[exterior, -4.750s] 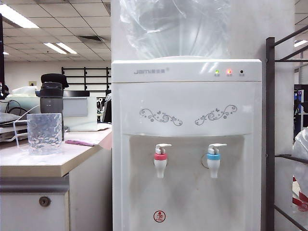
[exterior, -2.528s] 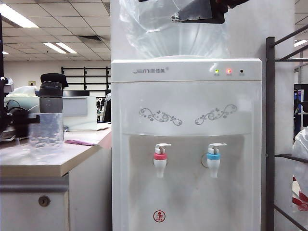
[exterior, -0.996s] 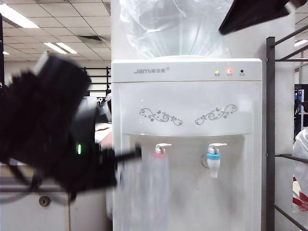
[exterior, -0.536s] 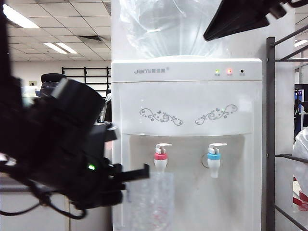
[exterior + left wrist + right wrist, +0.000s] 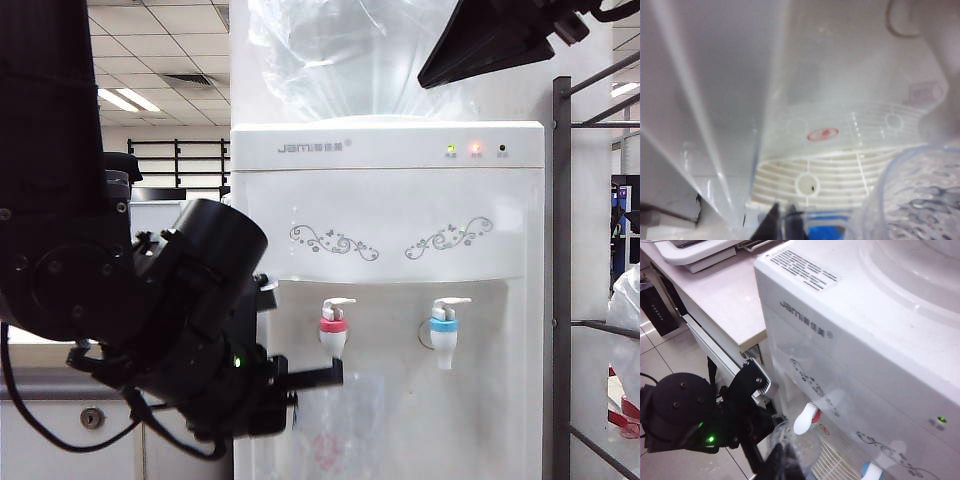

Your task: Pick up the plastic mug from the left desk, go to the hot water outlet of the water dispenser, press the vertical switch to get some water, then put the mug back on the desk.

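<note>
- Exterior view: your left arm filled the left side of the frame, its left gripper (image 5: 318, 377) reaching level toward the recess of the water dispenser (image 5: 390, 205). The jaws were closed on the plastic mug (image 5: 325, 425), which appeared only as a faint clear shape below the hot water outlet (image 5: 333, 335), inside the recess. The vertical switch (image 5: 339, 303) stood above the red collar, with nothing touching it. The blue-collared tap (image 5: 444, 332) was apart to the right. The left desk (image 5: 60, 380) showed only as a grey edge band and keyhole behind your arm. Your right arm (image 5: 500, 35) hung dark at the upper right, in front of the clear bottle (image 5: 350, 60); its jaws were closed.
- Left wrist view: the dark fingertips (image 5: 771, 225) sat pressed together at the lower edge. The mug's dimpled wall and rim (image 5: 912, 197) filled the corner beside them, over the white drip grille (image 5: 820, 175).
- Right wrist view: you looked down on the dispenser top, the desk slab (image 5: 725, 295) and the left arm (image 5: 700, 415). The red-collared tap (image 5: 807, 420) projected above the mug (image 5: 797, 445). The right gripper (image 5: 782, 465) showed as a dark closed tip at the lower edge, holding nothing.
</note>
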You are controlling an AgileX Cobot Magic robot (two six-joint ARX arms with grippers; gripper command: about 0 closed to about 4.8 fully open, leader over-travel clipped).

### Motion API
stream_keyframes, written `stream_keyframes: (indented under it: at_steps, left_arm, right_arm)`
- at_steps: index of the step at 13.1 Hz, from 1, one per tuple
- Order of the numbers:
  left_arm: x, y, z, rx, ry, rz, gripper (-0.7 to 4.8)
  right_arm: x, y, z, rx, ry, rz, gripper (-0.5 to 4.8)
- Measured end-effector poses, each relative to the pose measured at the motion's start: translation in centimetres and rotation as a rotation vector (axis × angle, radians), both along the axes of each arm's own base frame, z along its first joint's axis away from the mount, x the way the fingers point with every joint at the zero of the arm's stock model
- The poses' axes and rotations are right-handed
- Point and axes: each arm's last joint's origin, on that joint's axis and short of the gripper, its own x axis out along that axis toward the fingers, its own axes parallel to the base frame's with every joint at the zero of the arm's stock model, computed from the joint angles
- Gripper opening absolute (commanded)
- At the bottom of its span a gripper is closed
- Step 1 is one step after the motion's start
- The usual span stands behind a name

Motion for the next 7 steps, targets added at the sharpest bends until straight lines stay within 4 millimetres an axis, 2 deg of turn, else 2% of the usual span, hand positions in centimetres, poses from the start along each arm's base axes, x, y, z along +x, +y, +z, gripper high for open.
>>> stream_keyframes:
  at_steps: [3,7]
  left_arm:
    - [0.5,-0.1,0.8,-0.046,-0.084,0.037,-0.06]
    - [0.5,-0.1,0.9,-0.048,-0.102,0.052,-0.06]
  right_arm:
    - [0.7,0.4,-1.0,-0.02,0.046,0.01,-0.01]
    - [2.0,1.4,-3.2,-0.041,0.148,0.068,-0.01]
